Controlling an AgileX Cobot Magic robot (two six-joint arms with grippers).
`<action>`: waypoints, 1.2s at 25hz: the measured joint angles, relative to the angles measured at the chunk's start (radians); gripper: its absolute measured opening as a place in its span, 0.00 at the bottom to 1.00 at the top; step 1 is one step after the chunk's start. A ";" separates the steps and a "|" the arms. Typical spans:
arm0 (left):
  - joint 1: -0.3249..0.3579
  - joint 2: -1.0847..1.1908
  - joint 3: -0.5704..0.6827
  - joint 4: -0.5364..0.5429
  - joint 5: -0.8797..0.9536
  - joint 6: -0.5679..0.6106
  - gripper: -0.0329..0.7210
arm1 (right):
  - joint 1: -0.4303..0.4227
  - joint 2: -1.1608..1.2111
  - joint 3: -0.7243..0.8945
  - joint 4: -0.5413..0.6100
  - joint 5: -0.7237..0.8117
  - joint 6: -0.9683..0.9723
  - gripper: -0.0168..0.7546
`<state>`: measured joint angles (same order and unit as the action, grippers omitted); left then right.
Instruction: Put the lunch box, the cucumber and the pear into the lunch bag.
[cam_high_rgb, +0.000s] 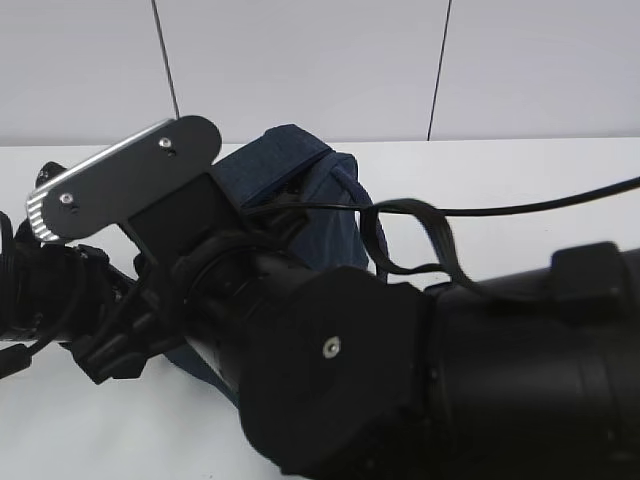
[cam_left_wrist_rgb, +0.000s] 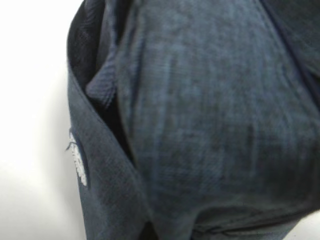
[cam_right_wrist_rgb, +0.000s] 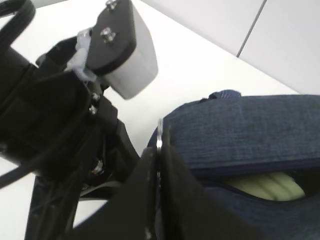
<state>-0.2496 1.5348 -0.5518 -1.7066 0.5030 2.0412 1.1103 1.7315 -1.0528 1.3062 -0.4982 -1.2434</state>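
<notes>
We see the lunch bag (cam_high_rgb: 300, 200) on the white bench (cam_high_rgb: 520, 180), mid-scene, mostly hidden in the exterior view behind two black arms crossing in front. Right wrist view: right gripper (cam_right_wrist_rgb: 159, 150) pressed together, pinching a thin silver ring (cam_right_wrist_rgb: 159, 134) at the bag's near-left edge, just beside the left arm (cam_right_wrist_rgb: 45, 115). Thru the part-open top slit we see the pale green lunch box (cam_right_wrist_rgb: 270, 186) inside the bag. Left wrist view: mostly navy fabric, v. close; left gripper is shut. Cucumber & pear: can't see them.
</notes>
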 joint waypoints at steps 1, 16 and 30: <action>0.000 0.000 0.000 -0.002 -0.001 0.000 0.06 | 0.000 0.000 -0.007 0.002 -0.001 -0.008 0.02; 0.000 0.000 0.000 -0.012 -0.011 0.000 0.06 | -0.175 -0.021 -0.091 0.243 0.127 -0.118 0.02; 0.000 0.000 -0.001 -0.013 -0.019 0.000 0.06 | -0.307 -0.050 -0.129 0.284 0.271 -0.118 0.02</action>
<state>-0.2496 1.5348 -0.5527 -1.7196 0.4836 2.0412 0.8033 1.6815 -1.1821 1.5904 -0.2270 -1.3616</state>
